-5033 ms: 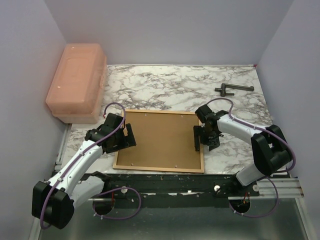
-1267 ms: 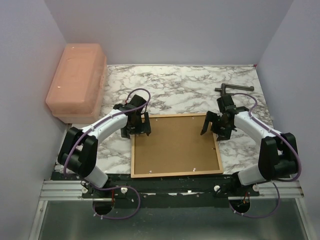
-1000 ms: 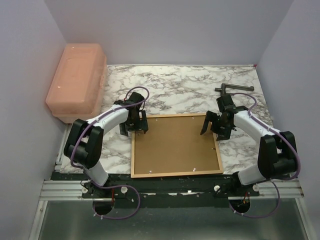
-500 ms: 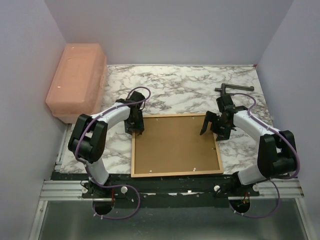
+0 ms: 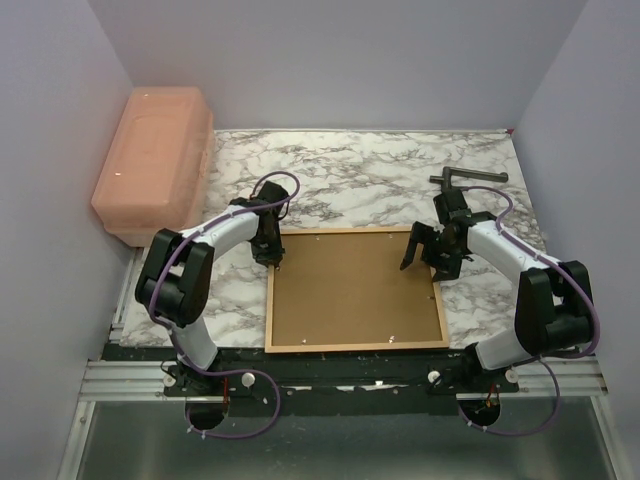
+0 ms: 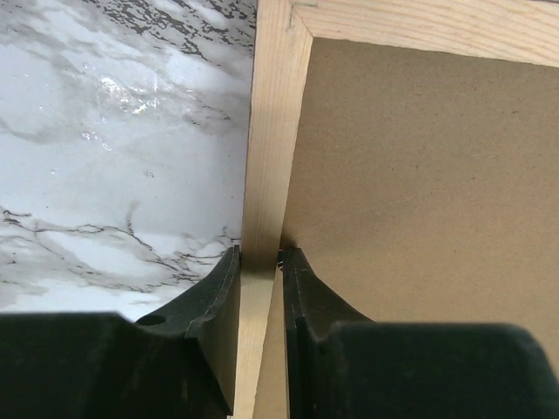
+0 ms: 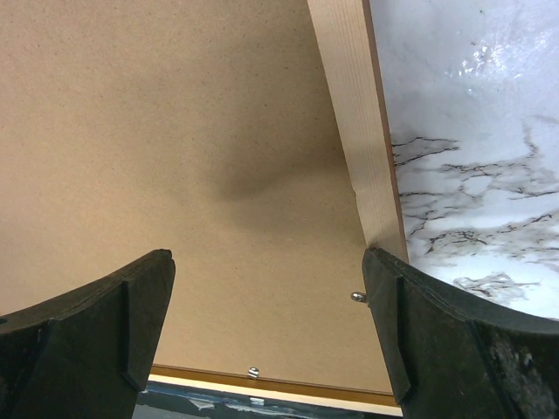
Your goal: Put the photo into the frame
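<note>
The frame (image 5: 355, 346) lies flat on the marble table with a plain brown backing board (image 5: 352, 288) filling it. The photo is out of view. My left gripper (image 5: 270, 252) sits at the frame's far left corner. In the left wrist view its jaws press both sides of the frame's pale wooden left border (image 6: 272, 131), so the left gripper (image 6: 260, 257) is shut on it. My right gripper (image 5: 422, 256) hovers over the far right corner. It stands wide open in the right wrist view (image 7: 269, 271), above the backing board (image 7: 175, 131) and beside the right border (image 7: 356, 113).
A pink plastic box (image 5: 155, 160) stands at the far left against the wall. A dark metal tool (image 5: 468, 179) lies at the far right of the table. Small metal tabs (image 7: 253, 373) line the frame's near edge. Walls close in three sides.
My left gripper has closed from wide open onto the frame's left border at the far corner, and the frame has shifted slightly right. The right arm has moved a little and opened wider.
</note>
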